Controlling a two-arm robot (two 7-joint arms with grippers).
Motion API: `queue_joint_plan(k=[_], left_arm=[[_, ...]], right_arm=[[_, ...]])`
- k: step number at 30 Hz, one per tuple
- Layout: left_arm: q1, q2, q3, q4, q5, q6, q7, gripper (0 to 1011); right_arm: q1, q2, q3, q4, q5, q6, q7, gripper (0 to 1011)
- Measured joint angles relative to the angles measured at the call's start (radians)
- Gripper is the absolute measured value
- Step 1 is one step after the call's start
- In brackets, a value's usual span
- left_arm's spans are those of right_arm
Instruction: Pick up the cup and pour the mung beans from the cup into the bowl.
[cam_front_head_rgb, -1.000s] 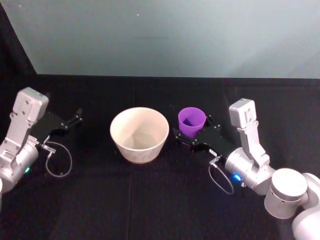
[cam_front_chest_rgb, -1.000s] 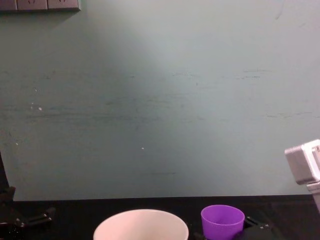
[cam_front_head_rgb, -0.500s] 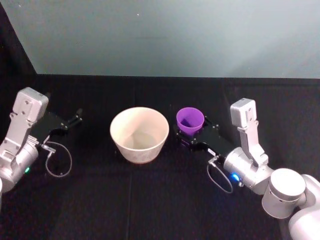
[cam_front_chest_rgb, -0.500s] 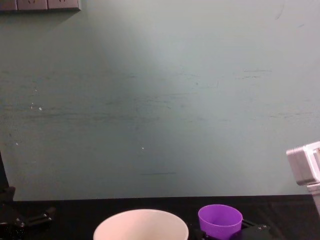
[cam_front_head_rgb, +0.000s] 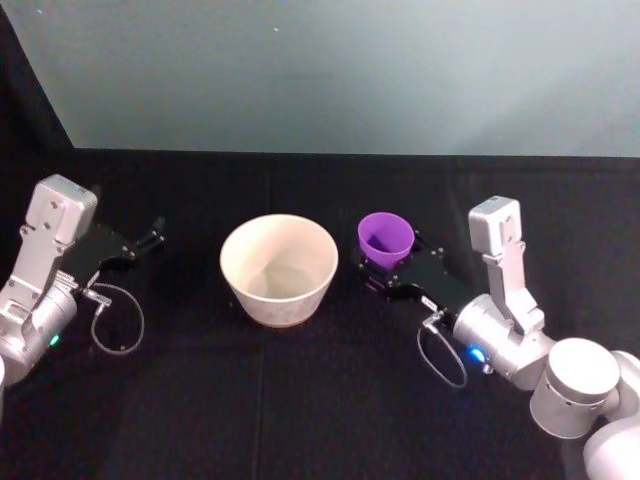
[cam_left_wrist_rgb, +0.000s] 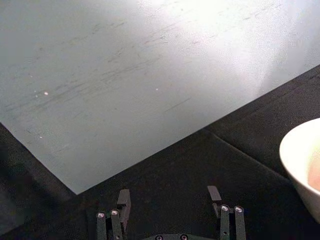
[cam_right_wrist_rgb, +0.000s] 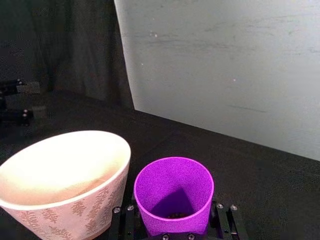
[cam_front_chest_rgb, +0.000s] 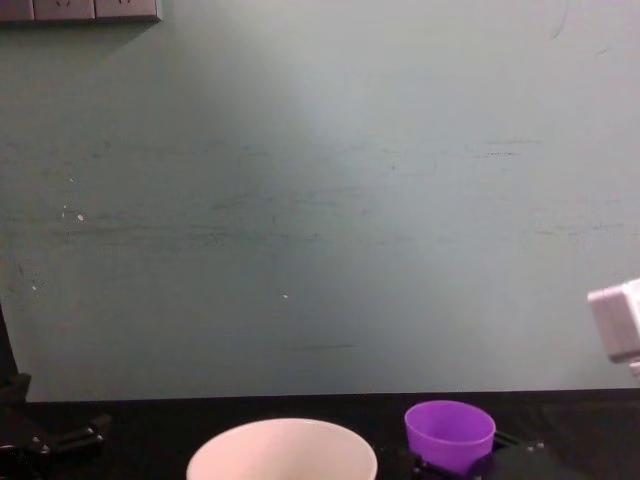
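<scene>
right pincer (cam_front_head_rgb: 388, 260) gripping upright cup (cam_front_head_rgb: 385, 238) beside bowl (cam_front_head_rgb: 278, 268), left pincer (cam_front_head_rgb: 153, 235) parked

Purple cup (cam_front_head_rgb: 385, 238) centre-right smooth plastic; bowl (cam_front_head_rgb: 280, 300) smooth, matt, fern-printed; worktop (cam_front_head_rgb: 300, 400) matt black cloth; wall (cam_front_head_rgb: 350, 70) scuffed matt paint.

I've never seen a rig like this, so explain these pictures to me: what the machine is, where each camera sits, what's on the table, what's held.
This is a robot with two arms, each ending in a two-fingered hand. One picture looks down from its head and one looks across the table from its chest. The other two come from a camera on each wrist, looking along that hand. On the black table stands a wide pale bowl. Just to the bowl's right, the right hand grips a small purple cup, which is upright. The left hand rests open off to the bowl's left, holding nothing.
</scene>
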Motion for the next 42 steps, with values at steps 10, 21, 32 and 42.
queue_joint_plan(k=[10,21,32,42], left_arm=[[0.000,0.000,0.000,0.000,0.000,0.000,0.000,1000],[0.000,0.000,0.000,0.000,0.000,0.000,0.000,1000],[0.000,0.000,0.000,0.000,0.000,0.000,0.000,1000],[0.000,0.000,0.000,0.000,0.000,0.000,0.000,1000]], right_arm=[[-0.042,0.037,0.039,-0.165,0.036,0.119,-0.001,736],[-0.051,0.096,0.049,-0.335,0.067,0.271,-0.024,735],[-0.045,0.104,0.042,-0.344,0.082,0.288,-0.024,736],[-0.044,0.103,0.042,-0.343,0.081,0.288,-0.024,736]])
